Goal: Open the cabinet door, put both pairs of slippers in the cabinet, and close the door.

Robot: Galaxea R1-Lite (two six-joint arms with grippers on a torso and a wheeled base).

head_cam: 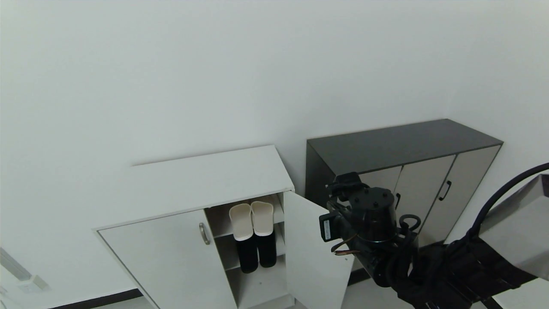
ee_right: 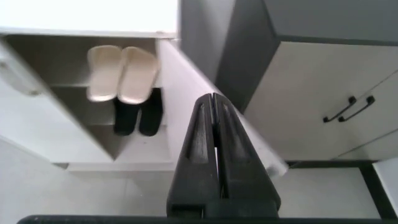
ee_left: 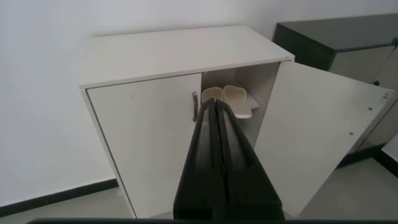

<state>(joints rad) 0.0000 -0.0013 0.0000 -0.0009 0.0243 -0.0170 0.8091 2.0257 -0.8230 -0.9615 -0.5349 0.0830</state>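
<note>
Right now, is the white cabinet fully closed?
No, the door stands swung open, showing the pale slippers and black slippers on the shelves inside.

Both grippers closed, nothing held.
Fingers pressed flat together on left gripper (ee_left: 215, 107) and right gripper (ee_right: 215, 99); right arm (head_cam: 377, 231) extended forward.

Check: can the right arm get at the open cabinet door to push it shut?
Probably yes. The right claw, shut, sits close beside the open door, and nothing stands between them.
</note>
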